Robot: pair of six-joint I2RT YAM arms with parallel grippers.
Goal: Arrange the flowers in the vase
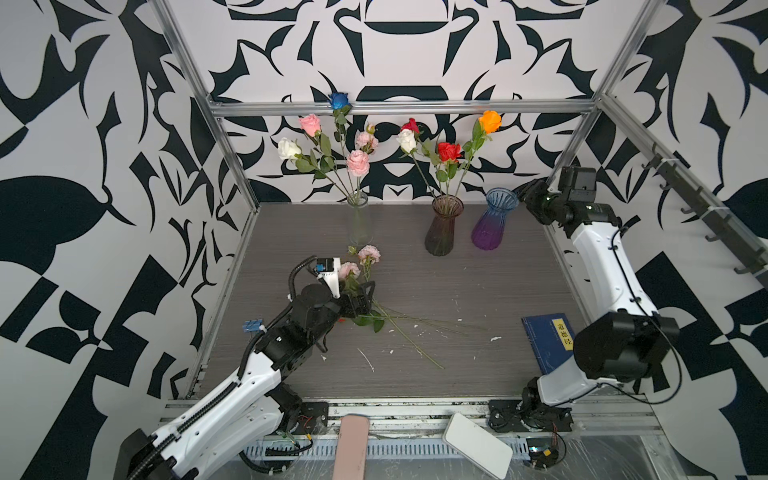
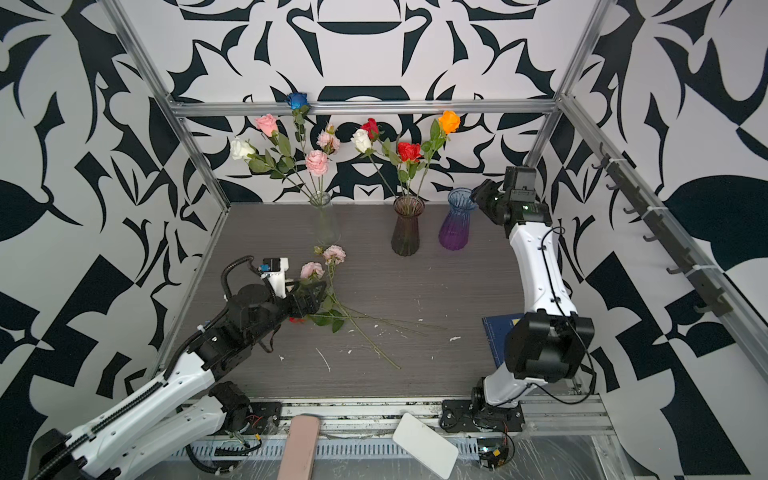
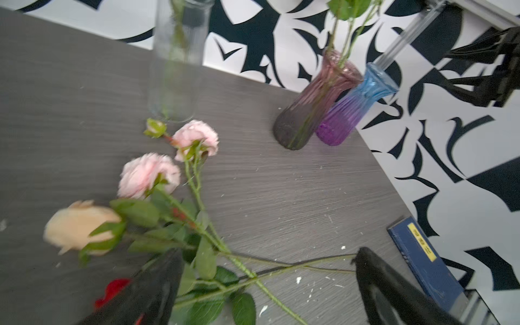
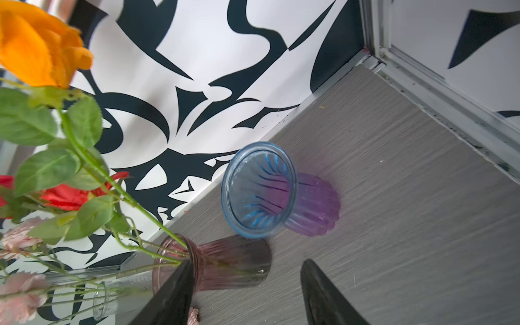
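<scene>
Hovering wide open, empty, over loose flowers (image 3: 147,174), left gripper (image 1: 363,299) readies a pick; right gripper (image 1: 523,193) waits parted, empty, by blue vase (image 1: 494,220).

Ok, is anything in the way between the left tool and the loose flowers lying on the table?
Nothing visible. The left tool is open and above the loose flowers on the table. Their crossed stems lie below its open jaws, and nothing sits in between.

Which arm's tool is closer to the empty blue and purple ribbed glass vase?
Right. The right tool is beside the rim of the blue and purple ribbed glass vase; the left tool is far off, over loose pink roses.
</scene>
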